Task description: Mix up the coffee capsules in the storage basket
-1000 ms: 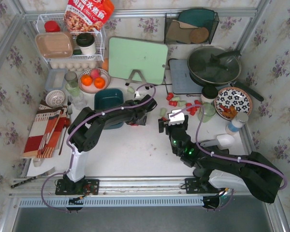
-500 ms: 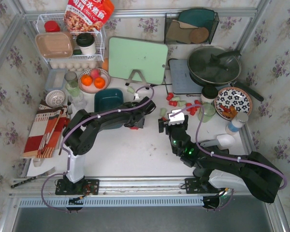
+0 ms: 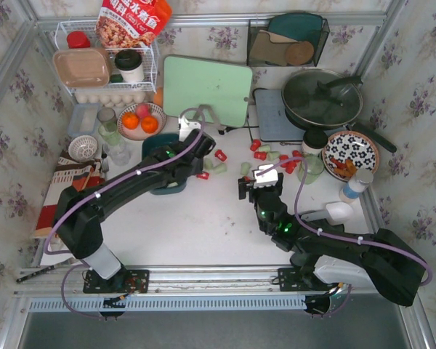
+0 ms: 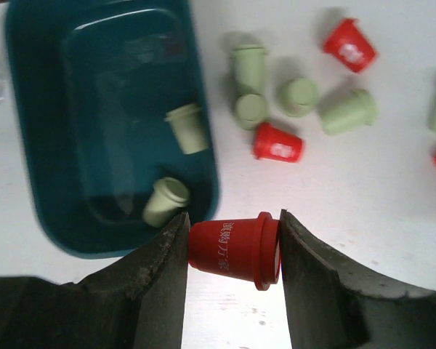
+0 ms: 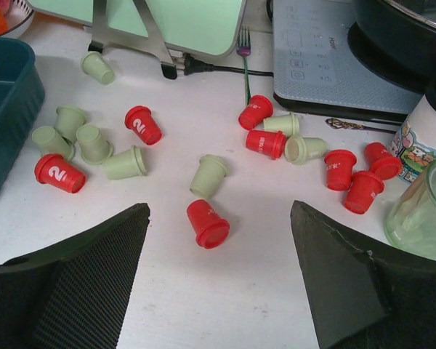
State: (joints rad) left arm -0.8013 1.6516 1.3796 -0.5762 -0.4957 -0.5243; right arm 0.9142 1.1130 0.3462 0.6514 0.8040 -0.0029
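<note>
My left gripper (image 4: pixel 232 251) is shut on a red coffee capsule (image 4: pixel 229 247), held sideways just off the near right corner of the dark teal storage basket (image 4: pixel 36 145). Two pale green capsules (image 4: pixel 187 127) lie inside the basket. Red and green capsules (image 4: pixel 276 142) are scattered on the white table to its right. In the top view the left arm lies across the basket (image 3: pixel 151 149). My right gripper (image 5: pixel 218 211) stands open over the table, with a loose red capsule (image 5: pixel 207 224) lying between and ahead of its fingers. More capsules (image 3: pixel 276 156) are spread beyond it.
A green cutting board (image 3: pixel 207 89) on a stand is behind the capsules. A pan (image 3: pixel 321 98) sits on a cooker at the back right, with a patterned plate (image 3: pixel 350 154) and a glass (image 5: pixel 421 203) near it. A fruit bowl (image 3: pixel 141 120) and wire rack (image 3: pixel 105 69) stand back left.
The left jaws closed on a red capsule, and the arm has carried it left towards the basket, its elbow swinging out left. The right arm has not moved.
</note>
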